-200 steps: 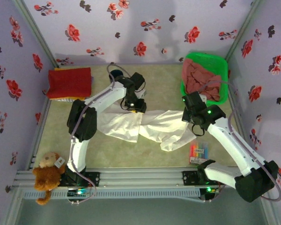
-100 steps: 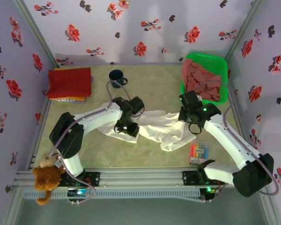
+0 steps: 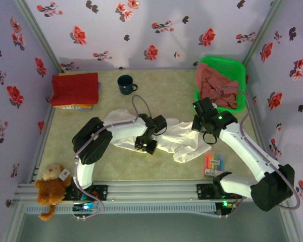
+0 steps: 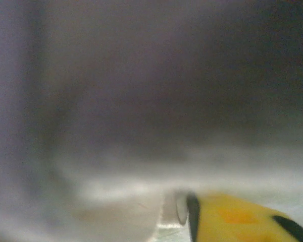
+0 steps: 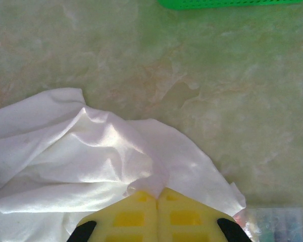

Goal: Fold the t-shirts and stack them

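Note:
A white t-shirt [image 3: 179, 138] lies crumpled across the middle of the table. My right gripper [image 3: 198, 125] is shut on a pinch of its edge, and in the right wrist view the cloth [image 5: 65, 151] bunches up between the closed yellow fingertips [image 5: 157, 194]. My left gripper [image 3: 148, 146] sits low on the shirt's near-left part. Its wrist view is blurred, with white cloth [image 4: 116, 201] close to the lens and one yellow finger [image 4: 232, 222] showing. A folded red t-shirt [image 3: 74, 88] tops a pile at the far left. Dusty-pink t-shirts [image 3: 217, 85] fill the basket.
The green basket [image 3: 232, 64] stands at the far right, its rim [image 5: 232, 4] just ahead of my right gripper. A dark mug [image 3: 125, 84] sits behind the shirt. A pack of markers [image 3: 215, 164] lies near right, and a teddy bear [image 3: 50, 189] sits at the near-left corner.
My left arm has swung from near the mug toward the near edge, ending over the shirt's front part. The shirt's left half lies about where it was. The right gripper shifted slightly, still gripping.

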